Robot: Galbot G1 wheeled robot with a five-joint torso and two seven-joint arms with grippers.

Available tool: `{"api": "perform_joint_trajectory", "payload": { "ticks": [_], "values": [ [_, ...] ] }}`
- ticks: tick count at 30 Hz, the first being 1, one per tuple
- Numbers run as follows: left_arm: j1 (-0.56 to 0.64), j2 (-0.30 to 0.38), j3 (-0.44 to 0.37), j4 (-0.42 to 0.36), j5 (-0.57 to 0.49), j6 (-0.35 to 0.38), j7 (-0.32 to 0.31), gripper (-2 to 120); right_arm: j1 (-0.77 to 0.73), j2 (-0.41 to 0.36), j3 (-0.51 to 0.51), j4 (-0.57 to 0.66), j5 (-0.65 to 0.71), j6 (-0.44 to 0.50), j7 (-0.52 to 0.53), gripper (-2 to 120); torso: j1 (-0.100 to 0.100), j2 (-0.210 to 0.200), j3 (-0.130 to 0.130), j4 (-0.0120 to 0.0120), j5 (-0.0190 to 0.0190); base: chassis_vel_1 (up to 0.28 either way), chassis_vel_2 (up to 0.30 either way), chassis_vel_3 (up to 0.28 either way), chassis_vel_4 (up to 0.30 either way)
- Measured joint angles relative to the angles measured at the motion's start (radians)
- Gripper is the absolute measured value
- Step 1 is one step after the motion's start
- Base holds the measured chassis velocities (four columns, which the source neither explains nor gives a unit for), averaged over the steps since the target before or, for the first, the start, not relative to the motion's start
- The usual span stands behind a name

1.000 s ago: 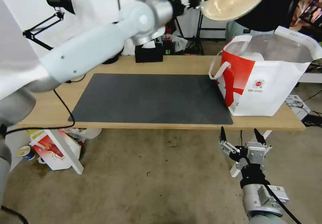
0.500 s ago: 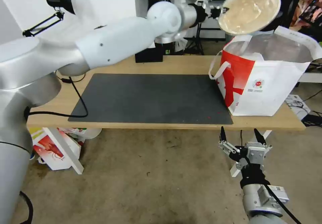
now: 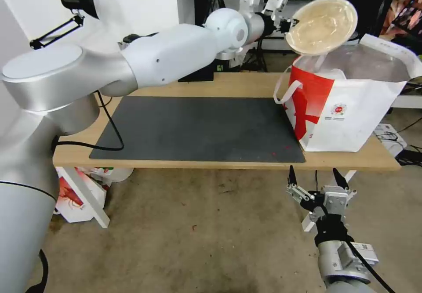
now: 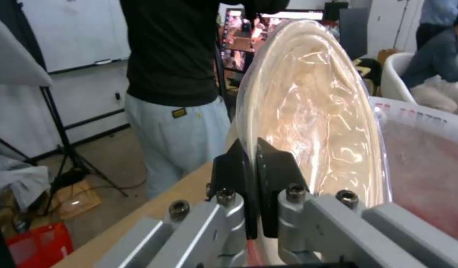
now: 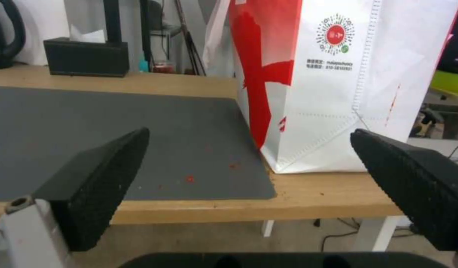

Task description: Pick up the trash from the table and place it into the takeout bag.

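Beige bowl (image 3: 321,25): held aloft over the far left rim of the takeout bag (image 3: 351,108), at about 1 o'clock in the head view. Tipped nearly on edge, open side facing the robot, rim plane steep; broad face running from 8 o'clock up to 2 o'clock. Clear film lining wrinkled across the inside (image 4: 313,123).

Left gripper (image 3: 288,20): arm stretched across the table (image 3: 246,84), fingers (image 4: 269,175) pinched tight on the bowl's rim at its 9 o'clock edge, one pad inside, one outside; bowl body extending beyond the fingertips toward the bag.

Takeout bag: upright at the table's right end, mouth open, silvery lining showing, partly on the dark grey mat (image 3: 198,128).

Right gripper (image 3: 313,179): parked low in front of the table edge, at 5 o'clock, fingers (image 5: 95,178) spread wide, grasping nothing.
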Motion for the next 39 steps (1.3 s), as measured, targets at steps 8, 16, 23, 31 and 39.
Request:
{"api": "perform_joint_trajectory", "payload": {
  "ticks": [8, 16, 23, 31, 39],
  "values": [
    [-0.006, -0.049, -0.001, 0.025, -0.001, -0.003, 0.003, 0, 0.000, 0.000, 0.000, 0.000, 0.000, 0.000, 0.000, 100, 0.000, 0.000, 0.000, 0.0000, 0.0000, 0.000, 0.000, 0.000, 0.000],
    [-0.022, -0.100, -0.008, 0.069, -0.008, -0.002, 0.006, 0, 0.000, 0.000, 0.000, 0.000, 0.000, 0.000, 0.000, 100, 0.000, 0.000, 0.000, -0.0002, 0.0001, 0.000, 0.000, 0.000, 0.000],
    [-0.023, -0.131, 0.003, 0.114, -0.004, -0.002, 0.018, 0, 0.000, 0.000, 0.000, 0.000, 0.000, 0.000, 0.000, 100, 0.000, 0.000, 0.000, -0.0001, 0.0000, 0.000, 0.000, 0.000, 0.000],
    [-0.011, -0.158, 0.016, 0.146, 0.012, -0.003, 0.035, 0, 0.000, 0.000, 0.000, 0.000, 0.000, 0.000, 0.000, 100, 0.000, 0.000, 0.000, -0.0001, 0.0000, 0.000, 0.000, 0.000, 0.000],
    [0.015, -0.160, 0.041, 0.157, 0.046, -0.013, 0.038, 0, 0.000, 0.000, 0.000, 0.000, 0.000, 0.000, 0.000, 100, 0.000, 0.000, 0.000, -0.0001, -0.0001, 0.000, 0.000, 0.000, 0.000]
  ]
}}
